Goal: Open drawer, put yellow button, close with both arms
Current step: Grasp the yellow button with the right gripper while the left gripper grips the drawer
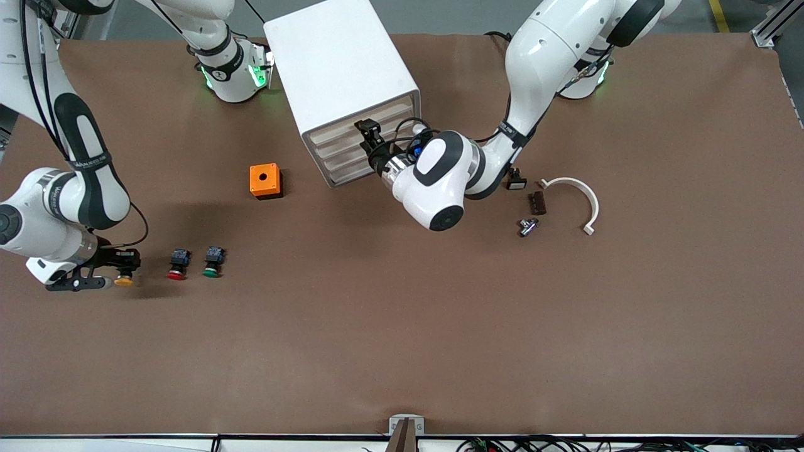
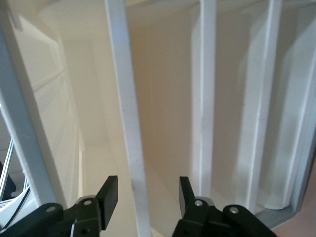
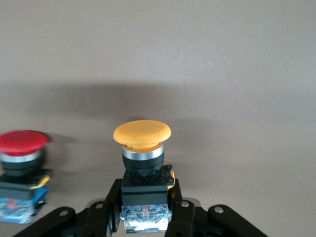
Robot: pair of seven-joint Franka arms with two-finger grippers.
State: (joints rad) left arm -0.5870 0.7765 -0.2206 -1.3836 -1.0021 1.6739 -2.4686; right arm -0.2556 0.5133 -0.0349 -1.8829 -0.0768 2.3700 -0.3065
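The white cabinet point(image 1: 339, 63) stands toward the robots' end of the table, and its four drawers point(image 1: 361, 147) all look pushed in. My left gripper point(image 1: 369, 133) is at the drawer fronts. In the left wrist view it point(image 2: 147, 195) is open, with one white drawer front edge point(image 2: 129, 123) between its fingers point(image 2: 108, 195). My right gripper point(image 1: 116, 270) is at the right arm's end of the table. It point(image 3: 145, 207) is shut on the black body of the yellow button point(image 3: 142, 132), whose cap point(image 1: 124, 280) is level with the other buttons.
A red-capped button point(image 1: 178, 263) and a green-capped button point(image 1: 213, 262) lie beside the yellow one. A small orange box with a hole point(image 1: 264, 181) sits near the cabinet. A white curved clip point(image 1: 575, 201) and small dark parts point(image 1: 537, 202) lie toward the left arm's end.
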